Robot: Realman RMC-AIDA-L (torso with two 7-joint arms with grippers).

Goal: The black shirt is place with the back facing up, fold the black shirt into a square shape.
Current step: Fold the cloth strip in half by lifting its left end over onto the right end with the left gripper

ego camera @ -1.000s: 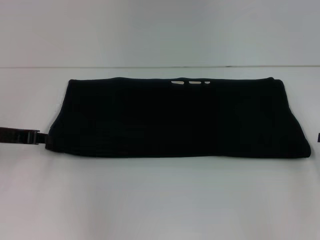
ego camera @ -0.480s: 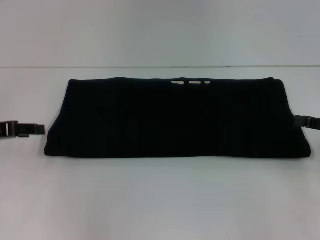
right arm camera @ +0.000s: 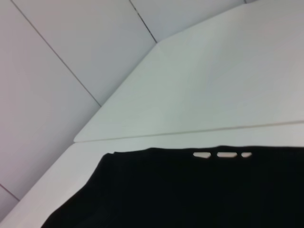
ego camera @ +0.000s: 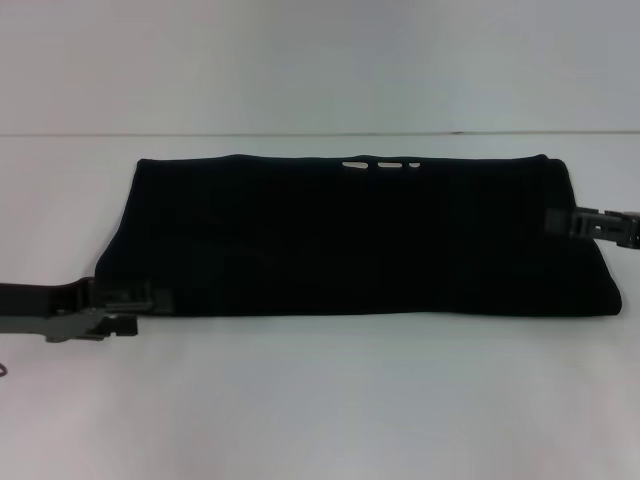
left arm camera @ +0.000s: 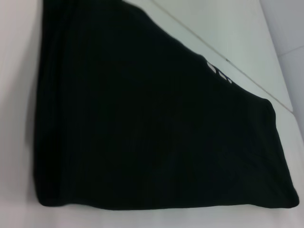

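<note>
The black shirt (ego camera: 350, 240) lies flat on the white table (ego camera: 320, 400), folded into a wide, low band with three small pale gaps at the neckline on its far edge. My left gripper (ego camera: 150, 298) reaches in from the left and sits over the shirt's near left corner. At the shirt's right end, about halfway along that edge, my right gripper (ego camera: 556, 221) overlaps the cloth. The left wrist view is filled by the shirt (left arm camera: 142, 133) seen from its left end. The right wrist view shows the shirt (right arm camera: 190, 190) and its far edge with the neckline gaps.
The white table extends well beyond the shirt on the near side and on both ends. Its white top goes on beyond a seam close behind the shirt. Nothing else lies on the tabletop.
My left gripper has moved right and toward the near edge, from beside the shirt onto its near left corner. My right gripper has come in from the right onto the shirt's right edge.
</note>
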